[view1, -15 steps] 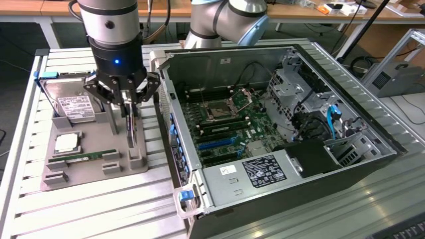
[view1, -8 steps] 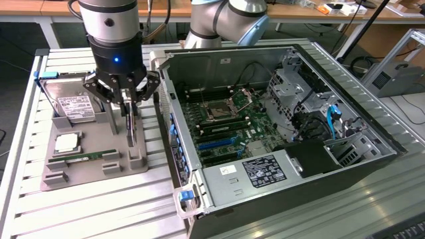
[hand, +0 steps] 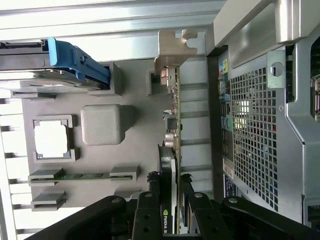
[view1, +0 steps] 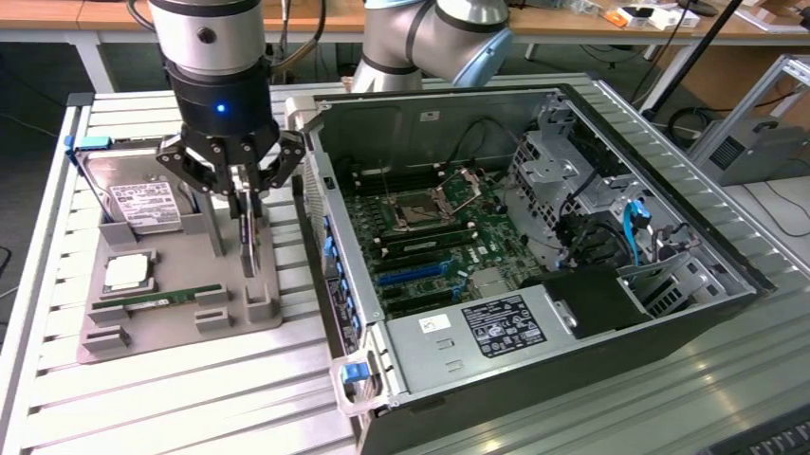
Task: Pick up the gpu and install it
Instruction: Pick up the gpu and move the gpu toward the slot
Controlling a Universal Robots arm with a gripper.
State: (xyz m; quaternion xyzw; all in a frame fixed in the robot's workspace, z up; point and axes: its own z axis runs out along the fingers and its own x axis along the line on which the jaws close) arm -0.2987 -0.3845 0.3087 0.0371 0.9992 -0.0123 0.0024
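The gpu (view1: 249, 245) is a thin dark card standing on edge over the grey holder tray (view1: 152, 332), on the exterior view's left of the open computer case (view1: 708, 284). My gripper (view1: 243, 204) comes down on it from above and is shut on the card, one finger on each face. In the wrist view the gpu (hand: 173, 125) runs edge-on away from my gripper (hand: 170, 182), with its silver bracket (hand: 172, 47) at the far end. I cannot tell whether the card's lower edge still rests in the tray.
The tray also holds a silver hard drive (view1: 146, 199), a processor chip (view1: 127, 272) and a green memory stick (view1: 165, 297). Inside the case the motherboard (view1: 443, 227) lies exposed, with blue card slots (view1: 412, 275). The case's perforated rear wall (hand: 250, 130) stands close beside the card.
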